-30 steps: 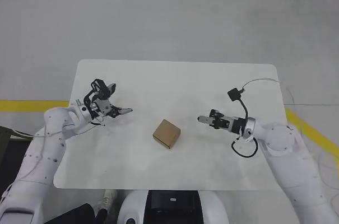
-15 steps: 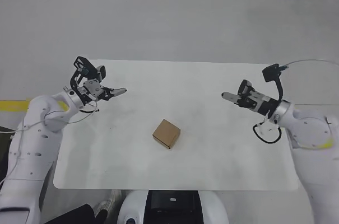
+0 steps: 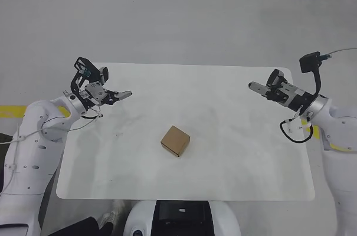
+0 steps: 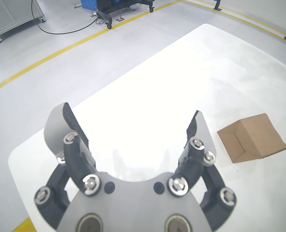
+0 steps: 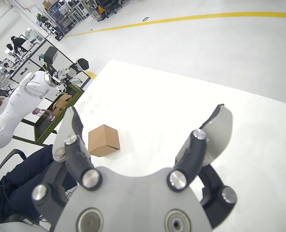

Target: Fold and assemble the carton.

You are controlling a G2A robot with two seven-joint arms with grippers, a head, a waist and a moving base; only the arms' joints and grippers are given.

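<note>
My left fingers point(image 4: 58, 126) and right fingers point(image 5: 71, 121) hang released and empty, well apart from the carton point(image 3: 175, 140) between them on the table point(image 3: 225, 177).

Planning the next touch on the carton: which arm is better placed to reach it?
Left, probably. The left claw hangs open and empty, nearer the carton in the top view. The right claw, also open and empty, is farther out. The margin looks modest.
</note>
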